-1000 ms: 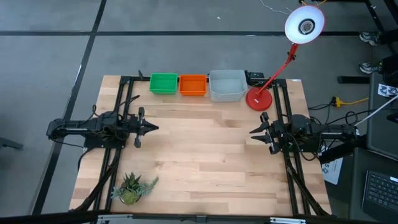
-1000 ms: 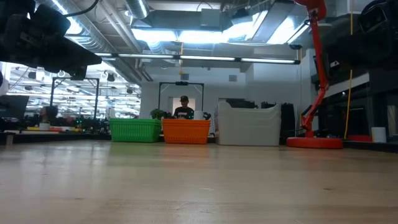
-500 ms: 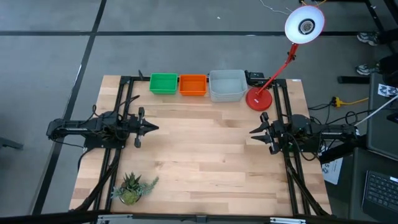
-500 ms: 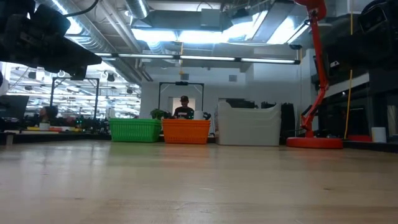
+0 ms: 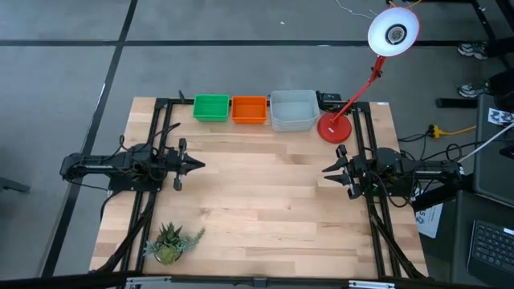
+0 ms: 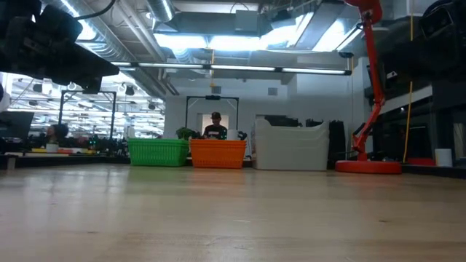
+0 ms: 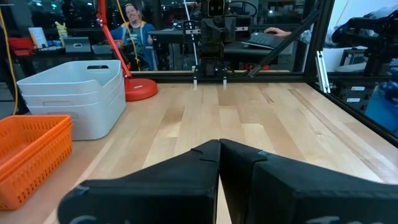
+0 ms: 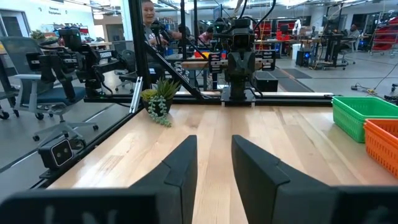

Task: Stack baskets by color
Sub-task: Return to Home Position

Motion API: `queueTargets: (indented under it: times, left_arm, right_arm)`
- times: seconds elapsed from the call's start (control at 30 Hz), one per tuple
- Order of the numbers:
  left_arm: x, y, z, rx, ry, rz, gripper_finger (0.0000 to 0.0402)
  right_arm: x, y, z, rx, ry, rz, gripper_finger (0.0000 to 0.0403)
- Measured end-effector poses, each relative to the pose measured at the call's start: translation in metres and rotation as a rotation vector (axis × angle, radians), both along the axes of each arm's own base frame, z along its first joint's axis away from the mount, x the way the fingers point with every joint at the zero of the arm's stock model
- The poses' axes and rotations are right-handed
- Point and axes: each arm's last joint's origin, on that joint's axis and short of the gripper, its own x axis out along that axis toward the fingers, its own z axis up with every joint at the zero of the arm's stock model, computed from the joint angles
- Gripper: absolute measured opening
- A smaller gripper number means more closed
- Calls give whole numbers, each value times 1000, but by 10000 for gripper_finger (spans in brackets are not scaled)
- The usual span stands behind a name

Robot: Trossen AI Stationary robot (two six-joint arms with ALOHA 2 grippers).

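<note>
No legible text, brand, number or sign appears in any view. A black-and-white patterned marker (image 5: 501, 117) on a dark surface, well right of the table, shows no readable characters. A white sheet (image 5: 426, 217) just off the table's right edge carries blue print too small to read.

Table (image 5: 265, 209) mid open, baskets (image 5: 249, 109) + lamp base (image 5: 333, 128) line far edge, plant (image 5: 170, 242) near-left corner

COLOURS: green baskets (image 5: 211, 107) | orange baskets (image 5: 249, 109) | grey-white baskets (image 5: 293, 111) | lamp base (image 5: 333, 128) red | table (image 5: 265, 209) pale wood-grain planks
</note>
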Motion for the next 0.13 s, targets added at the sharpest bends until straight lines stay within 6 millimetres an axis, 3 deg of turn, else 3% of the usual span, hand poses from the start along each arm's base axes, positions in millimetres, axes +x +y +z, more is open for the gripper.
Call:
queueTargets:
  times: [0.13]
  left_arm:
    - [0,0,0,0,0,0,0]
  right_arm:
    - [0,0,0,0,0,0,100]
